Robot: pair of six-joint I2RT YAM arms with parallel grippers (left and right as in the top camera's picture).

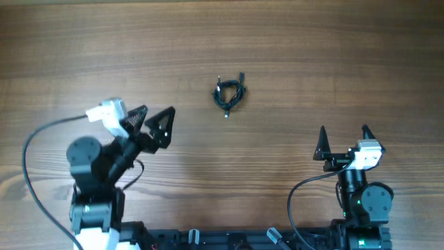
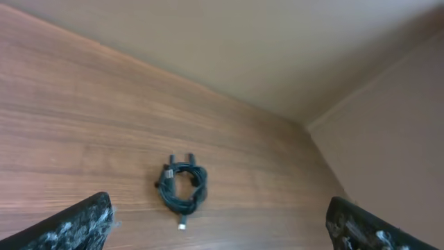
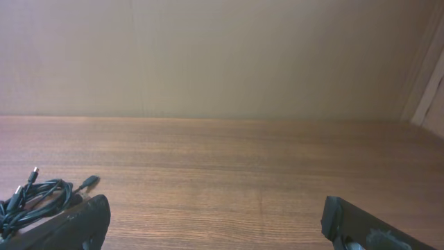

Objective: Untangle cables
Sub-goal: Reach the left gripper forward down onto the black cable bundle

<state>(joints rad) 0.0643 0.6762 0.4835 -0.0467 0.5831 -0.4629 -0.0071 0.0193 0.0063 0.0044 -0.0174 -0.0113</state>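
The cables (image 1: 229,94) are thin black cords knotted in one small bundle with plug ends sticking out, lying on the wooden table (image 1: 312,69) near its middle. The bundle shows in the left wrist view (image 2: 182,190) ahead of the fingers, and at the lower left edge of the right wrist view (image 3: 35,198). My left gripper (image 1: 154,118) is open and empty, to the left of the bundle and nearer the front, pointing toward it. My right gripper (image 1: 343,142) is open and empty, at the front right, well away from the bundle.
The thicker black arm cables loop beside each arm base, one on the left (image 1: 31,142) and one on the right (image 1: 298,191). A plain beige wall (image 3: 222,55) stands beyond the table's far edge.
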